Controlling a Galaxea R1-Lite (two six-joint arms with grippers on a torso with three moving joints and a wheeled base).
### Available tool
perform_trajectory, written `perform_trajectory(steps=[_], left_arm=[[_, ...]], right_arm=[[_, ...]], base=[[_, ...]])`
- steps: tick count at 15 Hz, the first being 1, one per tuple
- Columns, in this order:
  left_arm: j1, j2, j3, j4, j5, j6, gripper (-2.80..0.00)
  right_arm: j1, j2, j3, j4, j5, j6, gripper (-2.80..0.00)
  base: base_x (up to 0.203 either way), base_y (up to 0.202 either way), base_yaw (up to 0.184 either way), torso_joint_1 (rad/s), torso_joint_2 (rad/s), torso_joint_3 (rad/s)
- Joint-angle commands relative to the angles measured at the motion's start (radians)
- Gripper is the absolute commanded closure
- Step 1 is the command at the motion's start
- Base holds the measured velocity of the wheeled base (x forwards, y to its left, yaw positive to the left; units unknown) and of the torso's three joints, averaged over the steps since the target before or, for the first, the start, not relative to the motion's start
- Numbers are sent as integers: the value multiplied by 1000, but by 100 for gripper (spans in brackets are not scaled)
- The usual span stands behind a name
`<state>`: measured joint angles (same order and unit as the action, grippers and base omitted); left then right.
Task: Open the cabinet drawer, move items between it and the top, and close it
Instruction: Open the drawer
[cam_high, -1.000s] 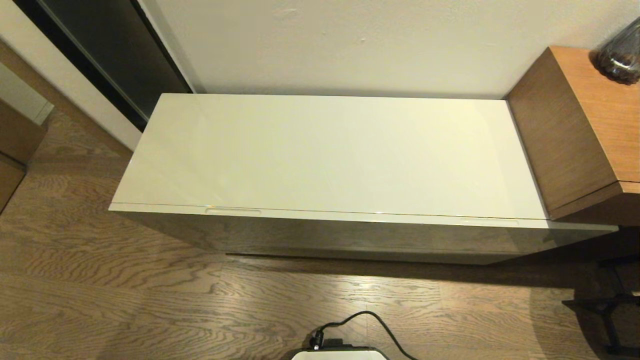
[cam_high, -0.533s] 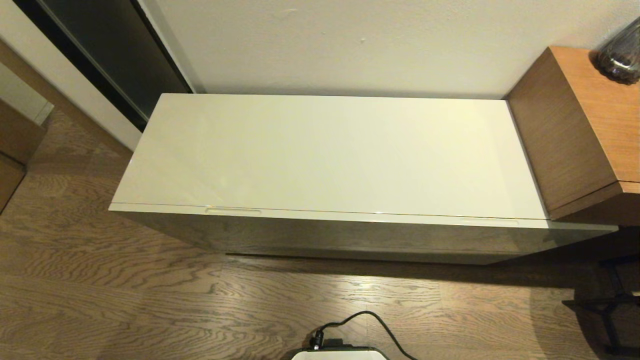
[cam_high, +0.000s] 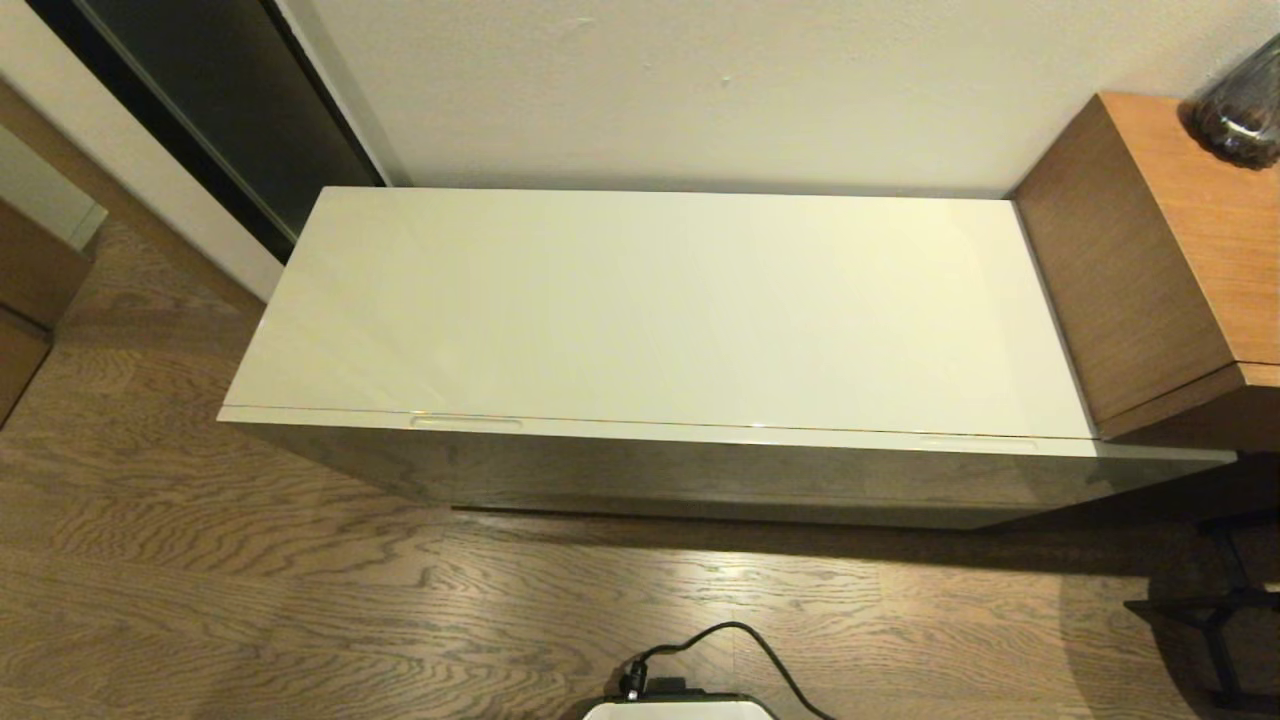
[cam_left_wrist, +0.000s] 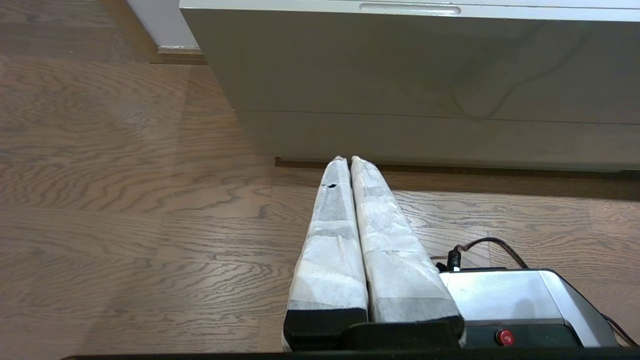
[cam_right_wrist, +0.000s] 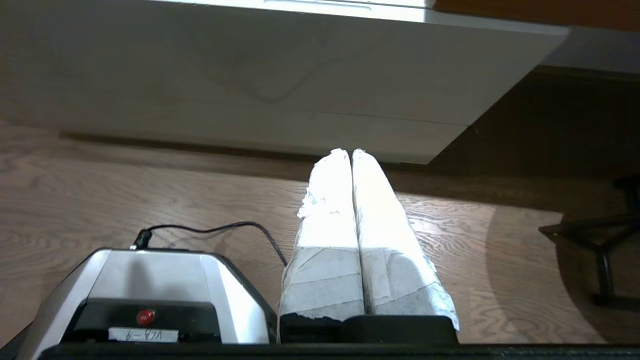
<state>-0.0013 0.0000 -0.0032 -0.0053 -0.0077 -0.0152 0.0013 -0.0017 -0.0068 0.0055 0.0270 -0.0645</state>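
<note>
Head view shows the long glossy cream drawer (cam_high: 660, 470) shut beneath the bare cream top (cam_high: 660, 310), so opening is pending: the left gripper (cam_left_wrist: 348, 159) and right gripper (cam_right_wrist: 350, 151), fingers closed on nothing, hang low near the floor and must reach its recessed slots (cam_left_wrist: 410, 9).

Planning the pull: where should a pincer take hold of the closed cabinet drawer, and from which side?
Take the cabinet drawer at one of the two recessed slots in its top front edge, left slot or right slot. The glossy front has no knob. Probably hook fingertips in from above and pull toward the robot. Left pincer and right pincer hang shut, low above the floor.
</note>
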Motion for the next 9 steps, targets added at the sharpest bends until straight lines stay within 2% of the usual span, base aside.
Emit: perform_trajectory(steps=[1, 2, 4, 6, 9], left_arm=[[0, 2, 0, -1, 0, 0, 0], [0, 2, 0, -1, 0, 0, 0], [0, 2, 0, -1, 0, 0, 0], [0, 2, 0, -1, 0, 0, 0], [0, 2, 0, -1, 0, 0, 0]], right_arm=[[0, 2, -86, 43, 12, -2, 0], [0, 2, -166, 99, 24, -2, 0], [0, 2, -371, 368, 53, 1, 0], [0, 38, -515, 572, 89, 3, 0], [-1, 283, -667, 616, 102, 73, 0]], base=[[0, 0, 0, 0, 0, 0], [0, 0, 0, 0, 0, 0], [0, 0, 0, 0, 0, 0], [0, 0, 0, 0, 0, 0], [0, 0, 0, 0, 0, 0]])
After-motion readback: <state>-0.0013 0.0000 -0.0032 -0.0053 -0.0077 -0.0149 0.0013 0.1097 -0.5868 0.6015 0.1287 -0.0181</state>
